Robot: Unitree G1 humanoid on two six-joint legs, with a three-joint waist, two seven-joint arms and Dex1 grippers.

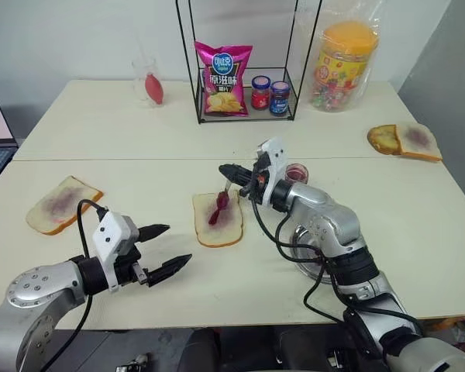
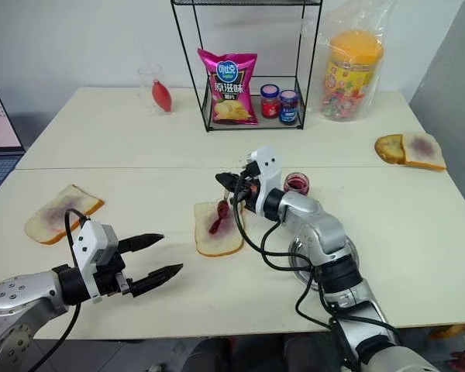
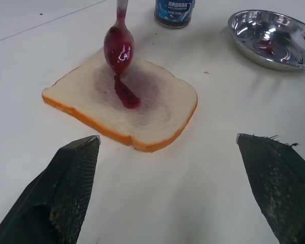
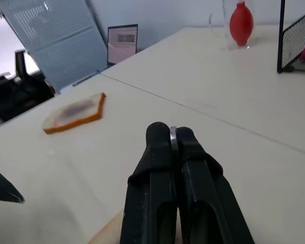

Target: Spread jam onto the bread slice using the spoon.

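taking the bread slice point(image 1: 218, 219) as the landmark: well to its left lies a second slice point(image 1: 62, 204) with a dull purple patch; nearer, down and to its left, the left gripper point(image 1: 163, 249) hovers over the table with its fingers wide apart and nothing between them, aimed toward the bread. the bread lies flat near the table's middle, with a wet red streak of jam point(image 1: 215, 215) running lengthwise down its centre. just over its far end the spoon point(image 1: 222, 198) hangs bowl-down, the jam-coated bowl right above the head of that streak, the handle rising to the right gripper point(image 1: 231, 173), whose fingers are clamped together on it, the metal edge showing between them in the right wrist view. so the right arm is the working one, and the next stroke looks to run along the bread's long axis, toward the robot. whether the bowl touches the crumb or hangs just clear is hard to tell. right of the bread sit a small jam jar point(image 1: 296, 172) and a steel dish point(image 3: 273, 36), the dish largely hidden behind the right arm.
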